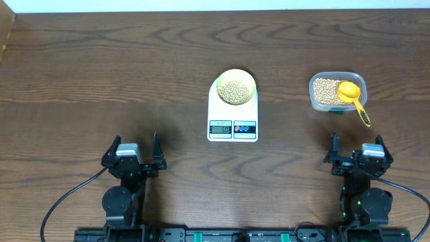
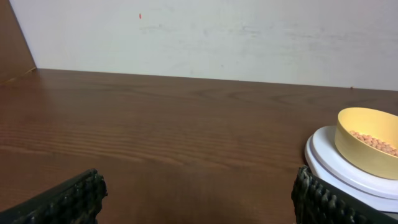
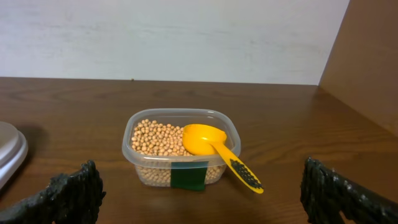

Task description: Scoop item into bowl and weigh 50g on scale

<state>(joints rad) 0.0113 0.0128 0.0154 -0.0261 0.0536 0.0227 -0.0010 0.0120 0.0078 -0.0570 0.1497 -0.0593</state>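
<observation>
A pale-yellow bowl holding tan beans sits on the white scale at the table's middle; its display is lit. The bowl and scale platform show at the right of the left wrist view. A clear tub of beans stands to the right, with a bright-yellow scoop resting in it, handle over the rim. The right wrist view shows the tub and scoop straight ahead. My left gripper and right gripper are open and empty near the front edge, both apart from everything.
A dark wood table with a white wall behind it. A wooden side panel rises at the right, and another at the far left. The scale's edge shows at the left of the right wrist view.
</observation>
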